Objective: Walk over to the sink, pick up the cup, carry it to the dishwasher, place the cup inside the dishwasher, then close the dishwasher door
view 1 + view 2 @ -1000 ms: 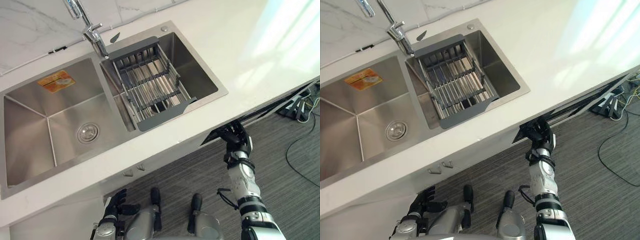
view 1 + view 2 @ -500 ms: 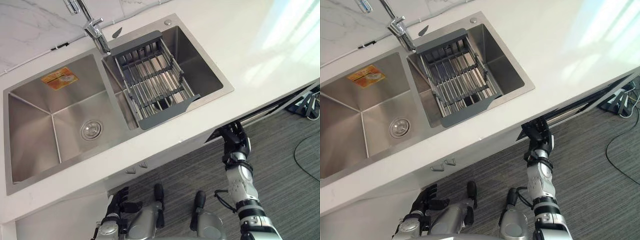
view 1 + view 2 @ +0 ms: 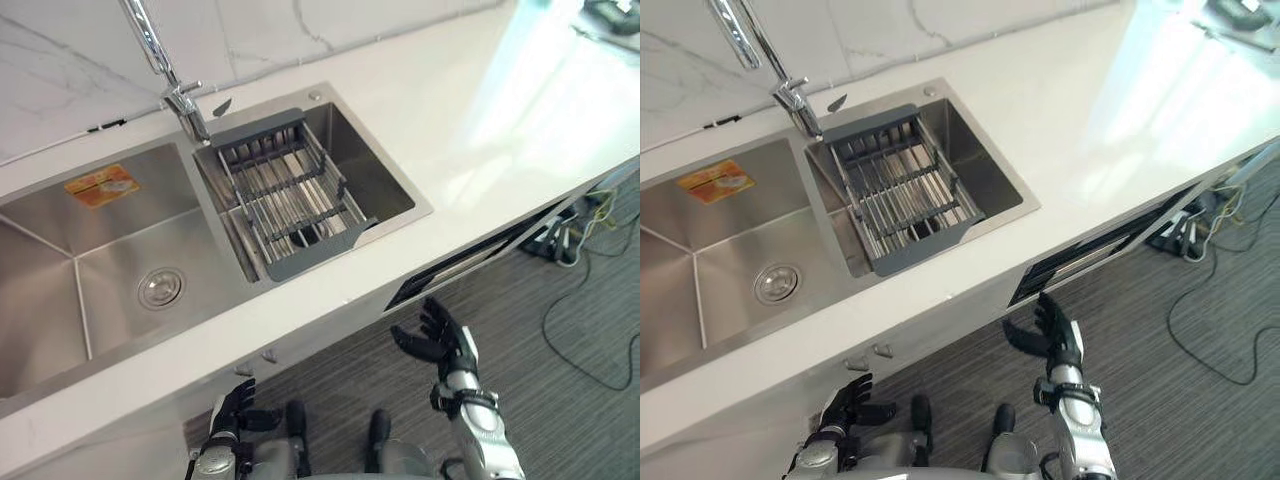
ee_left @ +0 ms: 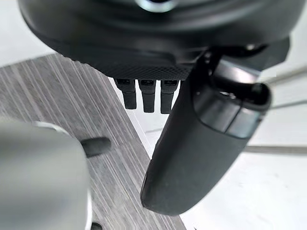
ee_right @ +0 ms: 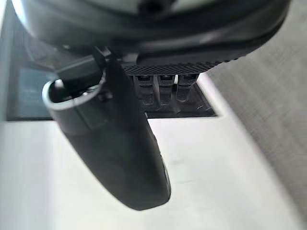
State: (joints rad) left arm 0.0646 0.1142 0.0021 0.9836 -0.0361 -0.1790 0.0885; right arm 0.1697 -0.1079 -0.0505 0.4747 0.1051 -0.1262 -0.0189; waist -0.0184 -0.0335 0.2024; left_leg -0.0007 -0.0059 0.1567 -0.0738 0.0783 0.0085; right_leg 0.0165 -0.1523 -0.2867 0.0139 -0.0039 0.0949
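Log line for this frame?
right hand: open, empty, just clear of dishwasher door | left hand: open, empty, low by cabinet

Looking down on a white countertop running beneath a veined marble wall, catching bright light at its right end, standing over grey striped flooring.

The right robot hand and left robot hand are black (textured palms), on silver-grey arms.
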